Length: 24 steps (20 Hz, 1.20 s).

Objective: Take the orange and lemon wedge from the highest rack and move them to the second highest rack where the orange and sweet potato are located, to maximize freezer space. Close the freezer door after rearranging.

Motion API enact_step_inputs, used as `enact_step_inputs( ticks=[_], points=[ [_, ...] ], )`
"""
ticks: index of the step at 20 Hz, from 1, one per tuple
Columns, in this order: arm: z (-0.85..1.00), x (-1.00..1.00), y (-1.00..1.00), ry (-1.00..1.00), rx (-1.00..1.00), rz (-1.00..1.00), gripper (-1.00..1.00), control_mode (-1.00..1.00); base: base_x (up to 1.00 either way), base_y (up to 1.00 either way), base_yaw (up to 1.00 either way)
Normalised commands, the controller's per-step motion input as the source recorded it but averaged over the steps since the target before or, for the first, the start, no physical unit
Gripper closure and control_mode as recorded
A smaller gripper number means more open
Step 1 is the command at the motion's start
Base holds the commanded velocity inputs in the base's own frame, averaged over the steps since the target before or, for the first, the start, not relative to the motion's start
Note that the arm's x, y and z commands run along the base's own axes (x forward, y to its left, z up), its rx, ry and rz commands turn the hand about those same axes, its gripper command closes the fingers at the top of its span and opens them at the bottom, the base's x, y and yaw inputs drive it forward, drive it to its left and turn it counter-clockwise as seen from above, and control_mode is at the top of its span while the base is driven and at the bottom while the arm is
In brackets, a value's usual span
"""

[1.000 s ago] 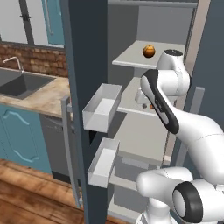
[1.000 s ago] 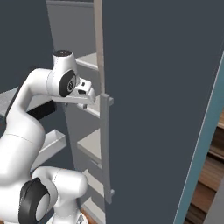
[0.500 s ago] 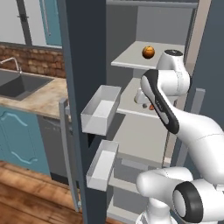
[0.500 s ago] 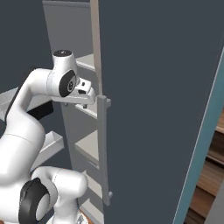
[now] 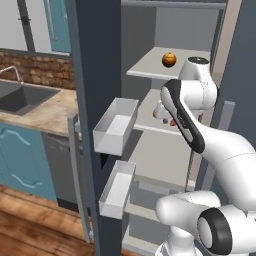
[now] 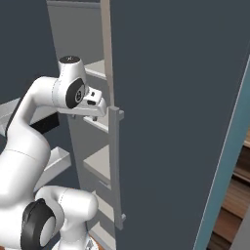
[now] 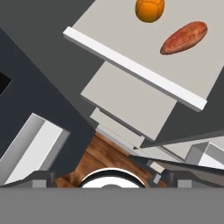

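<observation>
**Arm reaching into the open freezer at the second shelf**

In the left base view the freezer (image 5: 165, 45) is standing open through the middle of the frame, with the freezer door (image 5: 95, 75) swinging out toward the left and its inner white bins (image 5: 116, 125) facing right. An orange (image 5: 169, 59) is sitting on the highest rack (image 5: 150, 69), in the upper centre of that view. No lemon wedge is making itself out on that rack; it may be too small or hidden to tell. Just below, the white arm is bending across the second highest rack (image 5: 150, 120), and a scrap of orange-red is peeking out beside the arm's dark band at centre right.

In the right base view the gripper (image 6: 93, 103) is showing at centre left, poking toward the freezer's pale edge post, where a grey bar handle (image 6: 117, 166) is running down the middle of the frame. The jaws themselves are not showing plainly there, but they are standing released, grasping nothing.

In the hand view the second highest rack (image 7: 131, 61) is slanting across the upper half. A second orange (image 7: 149, 9) is resting at the top centre of it, and the sweet potato (image 7: 183, 37) is lying near it toward the upper right, apart from it. A lower shelf (image 7: 127, 103) is showing beneath, with wooden floor (image 7: 105, 157) at the bottom centre.
</observation>
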Motion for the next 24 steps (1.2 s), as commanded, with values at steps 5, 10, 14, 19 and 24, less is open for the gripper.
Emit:
enact_step_inputs(
  ticks=[5, 10, 14, 19, 24],
  points=[
    [0.00, 0.00, 0.00, 0.00, 0.00, 0.00, -1.00, 1.00, 0.35, 0.32, 0.00],
    [0.00, 0.00, 0.00, 0.00, 0.00, 0.00, -1.00, 1.00, 0.11, 0.41, -0.10],
    [0.00, 0.00, 0.00, 0.00, 0.00, 0.00, -1.00, 1.00, 0.15, 0.35, -0.19],
    [0.00, 0.00, 0.00, 0.00, 0.00, 0.00, -1.00, 1.00, 0.23, 0.00, -0.07],
    [0.00, 0.00, 0.00, 0.00, 0.00, 0.00, -1.00, 1.00, 0.40, 0.00, -0.02]
  ],
)
